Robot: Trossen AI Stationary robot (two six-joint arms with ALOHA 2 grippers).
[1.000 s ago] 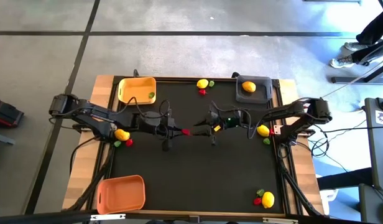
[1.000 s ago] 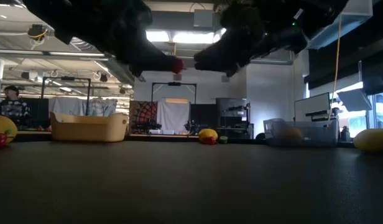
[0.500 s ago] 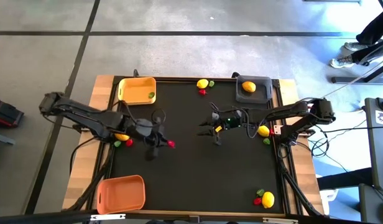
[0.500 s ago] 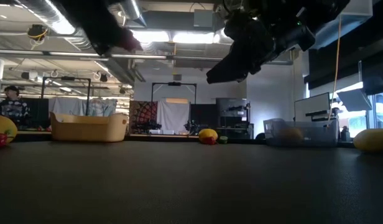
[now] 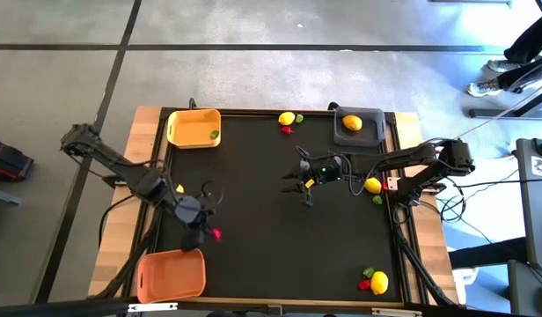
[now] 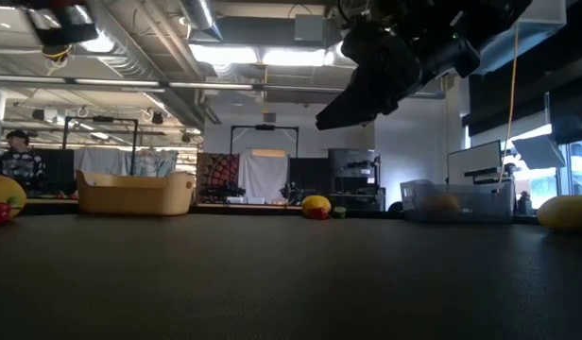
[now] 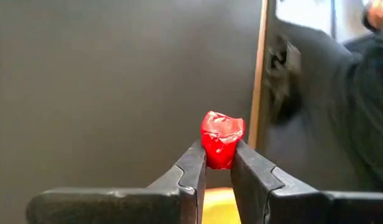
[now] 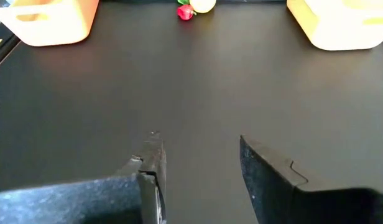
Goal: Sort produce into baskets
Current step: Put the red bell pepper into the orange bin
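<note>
Right now the left gripper point(image 5: 209, 232) hangs above the worktop point(image 5: 280, 255) just beside the orange basket point(image 5: 171, 274), its jaws clamped on a small red piece point(image 7: 221, 138). In the left wrist view the piece sits pinched only at its lower part, most of it standing proud of the fingertips point(image 7: 193, 163), so the hold looks shallow. Any quick swing could, I judge, let it twist out and fall on the mat short of the basket.

From above, the piece shows beside the basket's far right corner, not over it. Opening the jaws here would probably drop it outside the rim, and a round toy like this may roll.

The right gripper point(image 5: 293, 182) waits mid-worktop with its jaws apart and nothing between them; it is well clear of the left arm, so no clash looks likely.

Elsewhere, a lemon point(image 5: 352, 123) lies in the grey basket point(image 5: 371, 133) and a green piece point(image 5: 215, 136) in the yellow basket point(image 5: 190, 129). Loose produce remains in several spots, including a lemon at the far edge point(image 5: 287, 118) and a cluster at the near right corner point(image 5: 377, 283).
</note>
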